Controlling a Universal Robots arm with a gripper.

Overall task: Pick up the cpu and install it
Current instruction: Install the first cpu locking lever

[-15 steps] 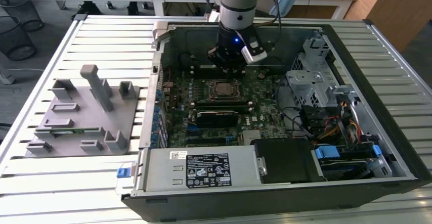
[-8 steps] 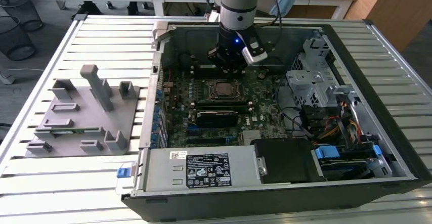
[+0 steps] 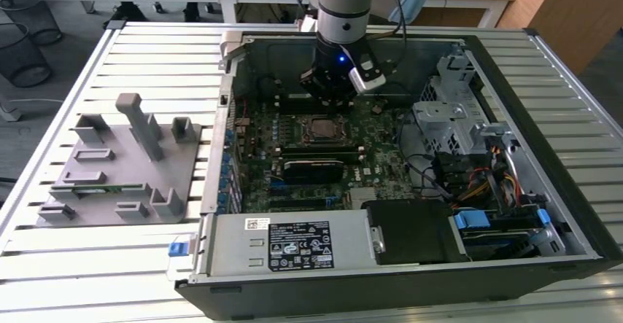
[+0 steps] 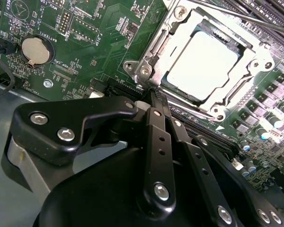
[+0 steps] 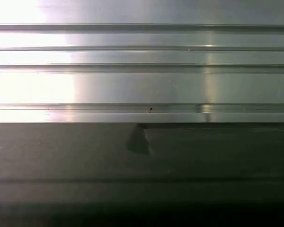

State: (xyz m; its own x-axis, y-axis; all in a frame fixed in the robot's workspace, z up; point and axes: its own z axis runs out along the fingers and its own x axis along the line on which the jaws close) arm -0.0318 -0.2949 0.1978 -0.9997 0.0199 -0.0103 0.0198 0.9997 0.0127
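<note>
Cpu [image 4: 201, 66] lying flat in the motherboard socket [image 4: 255, 61], metal top facing up, square with no clear long axis, just beyond the gripper [image 4: 154, 92] tips, fingers [image 4: 157, 137] pressed together, clenched on nothing, far corner of the socket frame cut off.

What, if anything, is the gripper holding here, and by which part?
Nothing. The gripper is shut with nothing between its fingers, just beside the socket, and the cpu already lies seated in that socket on the motherboard.

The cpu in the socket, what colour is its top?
Pale silver-grey, plain metal. The cpu shows best in the second wrist view, seated in the socket frame.
</note>
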